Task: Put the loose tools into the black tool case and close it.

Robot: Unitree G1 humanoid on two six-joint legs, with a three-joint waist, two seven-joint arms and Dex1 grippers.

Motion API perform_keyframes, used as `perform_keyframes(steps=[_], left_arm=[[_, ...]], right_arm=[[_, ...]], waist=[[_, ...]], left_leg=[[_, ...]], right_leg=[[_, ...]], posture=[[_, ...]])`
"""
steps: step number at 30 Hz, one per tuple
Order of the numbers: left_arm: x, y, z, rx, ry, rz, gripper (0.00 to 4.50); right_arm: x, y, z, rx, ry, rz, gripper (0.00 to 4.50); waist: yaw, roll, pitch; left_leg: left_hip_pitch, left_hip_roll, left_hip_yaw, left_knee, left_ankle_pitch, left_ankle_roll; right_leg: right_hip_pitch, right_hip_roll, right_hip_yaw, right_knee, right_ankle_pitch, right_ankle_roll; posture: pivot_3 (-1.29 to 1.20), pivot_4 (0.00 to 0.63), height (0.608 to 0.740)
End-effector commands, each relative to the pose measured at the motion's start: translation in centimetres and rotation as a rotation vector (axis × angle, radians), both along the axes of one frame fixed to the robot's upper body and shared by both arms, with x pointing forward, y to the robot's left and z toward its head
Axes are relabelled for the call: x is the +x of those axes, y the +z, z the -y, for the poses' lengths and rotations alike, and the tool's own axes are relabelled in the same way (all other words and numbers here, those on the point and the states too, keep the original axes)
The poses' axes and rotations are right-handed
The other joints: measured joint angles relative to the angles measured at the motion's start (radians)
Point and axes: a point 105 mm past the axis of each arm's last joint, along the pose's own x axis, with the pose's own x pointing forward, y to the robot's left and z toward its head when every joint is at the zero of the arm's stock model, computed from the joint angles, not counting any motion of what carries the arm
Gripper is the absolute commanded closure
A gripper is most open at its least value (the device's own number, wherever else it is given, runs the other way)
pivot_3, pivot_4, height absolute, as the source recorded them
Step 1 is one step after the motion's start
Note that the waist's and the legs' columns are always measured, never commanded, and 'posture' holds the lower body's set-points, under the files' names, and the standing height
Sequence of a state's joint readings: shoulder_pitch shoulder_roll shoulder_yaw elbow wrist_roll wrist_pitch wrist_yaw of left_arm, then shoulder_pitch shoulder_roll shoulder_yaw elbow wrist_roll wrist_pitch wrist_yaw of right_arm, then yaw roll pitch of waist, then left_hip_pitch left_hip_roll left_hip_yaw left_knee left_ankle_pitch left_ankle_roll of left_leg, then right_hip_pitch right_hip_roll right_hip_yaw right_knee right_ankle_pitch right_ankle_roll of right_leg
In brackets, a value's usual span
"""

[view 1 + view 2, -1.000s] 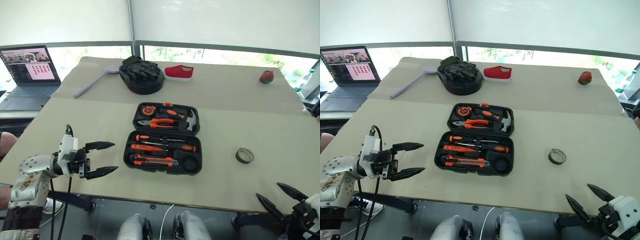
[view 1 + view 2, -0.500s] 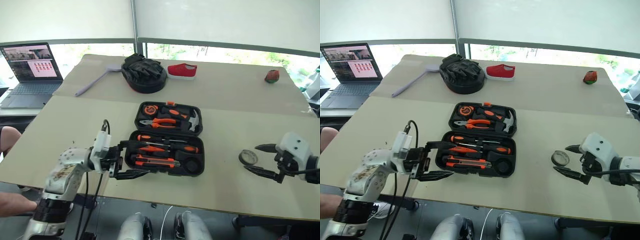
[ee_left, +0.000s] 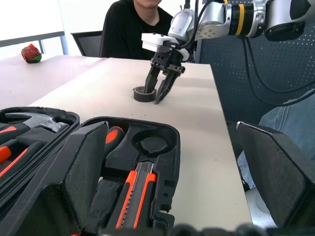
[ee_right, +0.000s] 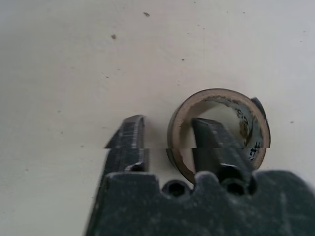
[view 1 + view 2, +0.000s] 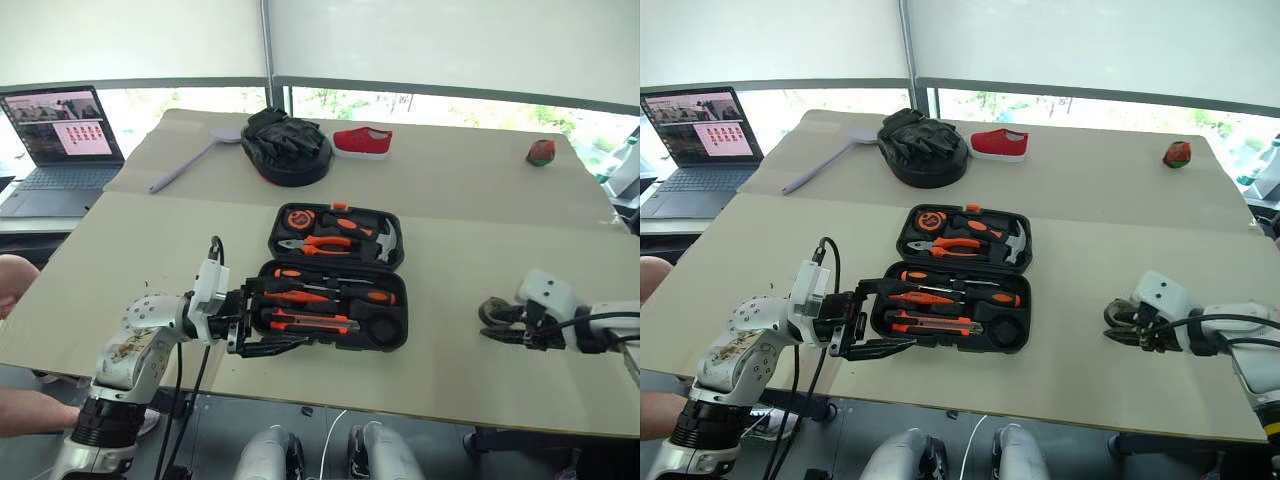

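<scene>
The right gripper (image 4: pixel 165 147) sat low at the right of the head view with one finger (image 4: pixel 209 140) inside the tape ring (image 4: pixel 219 132) and the other (image 4: pixel 129 140) outside its wall. The fingers straddled that wall and were partly closed around it, though a gap showed beside the outer finger, so I cannot tell whether the ring was truly pinched; it lay flat on the desk (image 5: pixel 150 250). This wall grip suits a low ring that offers little else to hold.

The black tool case (image 5: pixel 335 275) lay open at the centre, screwdrivers and utility knife already seated in its lower half. The left gripper (image 5: pixel 268 318) rested at the case's lower-left corner, fingers spread wide and holding nothing, likely waiting to steady or shut the case.

A second earlier the right gripper hung wide open off the desk's lower right corner, well apart from the ring; it had since come in and narrowed over it. The left gripper had moved in from the lower left to the case edge.
</scene>
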State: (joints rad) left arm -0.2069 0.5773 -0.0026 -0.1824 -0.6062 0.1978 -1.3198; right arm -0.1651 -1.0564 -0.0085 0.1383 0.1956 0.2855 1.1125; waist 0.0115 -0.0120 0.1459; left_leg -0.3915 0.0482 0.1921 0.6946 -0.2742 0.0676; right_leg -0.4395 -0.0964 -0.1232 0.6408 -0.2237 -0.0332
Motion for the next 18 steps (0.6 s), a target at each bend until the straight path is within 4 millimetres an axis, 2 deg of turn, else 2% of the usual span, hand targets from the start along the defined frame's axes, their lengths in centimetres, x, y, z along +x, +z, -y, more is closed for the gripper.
perform_keyframes(steps=[1,4,8,10,12,14,18], left_arm=[[-0.3,0.6,0.1,-0.015,-0.007,0.031,0.0],[-0.3,0.5,0.1,-0.014,-0.005,0.03,0.0],[-0.3,0.3,-0.3,-0.004,0.0,0.031,0.0],[-0.2,0.2,-0.5,0.0,0.006,0.031,0.0],[-0.2,0.1,-0.7,0.008,0.012,0.031,0.0],[-0.2,-0.1,-0.8,0.016,0.016,0.031,0.0],[-0.4,-0.2,-1.0,0.025,0.021,0.03,0.0]], right_arm=[[0.8,1.8,-0.8,-0.009,0.069,0.068,4.43],[0.9,3.0,-2.5,0.036,0.142,0.087,4.43],[-0.4,6.5,-9.4,0.279,0.379,0.089,4.43],[-1.2,7.4,-12.4,0.346,0.457,0.07,4.43],[-2.0,7.3,-14.7,0.379,0.499,0.032,4.43],[-2.3,6.5,-16.1,0.382,0.501,-0.003,4.43],[-2.3,4.3,-16.5,0.323,0.468,-0.056,4.43]], waist=[[-0.001,0.0,0.0],[-0.002,0.0,0.0],[-0.008,0.0,0.0],[-0.01,0.0,0.0],[-0.007,0.0,0.001],[-0.001,0.0,0.001],[0.004,0.0,0.001]], left_leg=[[0.0,0.0,0.0,0.0,0.0,0.0],[0.0,0.0,0.0,0.0,0.0,0.0],[0.0,0.001,0.0,0.0,0.001,-0.001],[0.0,0.001,0.0,0.0,0.001,-0.002],[0.0,0.001,-0.001,-0.001,0.001,-0.002],[0.0,0.001,-0.001,0.0,-0.001,-0.004],[-0.003,-0.001,-0.001,0.001,-0.003,-0.002]], right_leg=[[0.0,0.0,0.0,0.0,0.0,0.0],[0.0,0.0,0.0,0.0,0.0,0.0],[0.0,0.001,0.0,0.0,0.0,0.0],[-0.001,0.001,0.0,0.001,0.0,0.0],[-0.001,0.001,0.0,0.001,0.0,-0.001],[-0.001,0.0,-0.001,0.001,0.0,-0.001],[-0.003,-0.003,-0.002,0.0,0.001,-0.001]], posture=[[0.0,0.15,0.74],[0.0,0.15,0.74],[0.0,0.15,0.74],[0.0,0.15,0.74],[0.0,0.15,0.74],[0.0,0.15,0.74],[0.0,0.15,0.74]])
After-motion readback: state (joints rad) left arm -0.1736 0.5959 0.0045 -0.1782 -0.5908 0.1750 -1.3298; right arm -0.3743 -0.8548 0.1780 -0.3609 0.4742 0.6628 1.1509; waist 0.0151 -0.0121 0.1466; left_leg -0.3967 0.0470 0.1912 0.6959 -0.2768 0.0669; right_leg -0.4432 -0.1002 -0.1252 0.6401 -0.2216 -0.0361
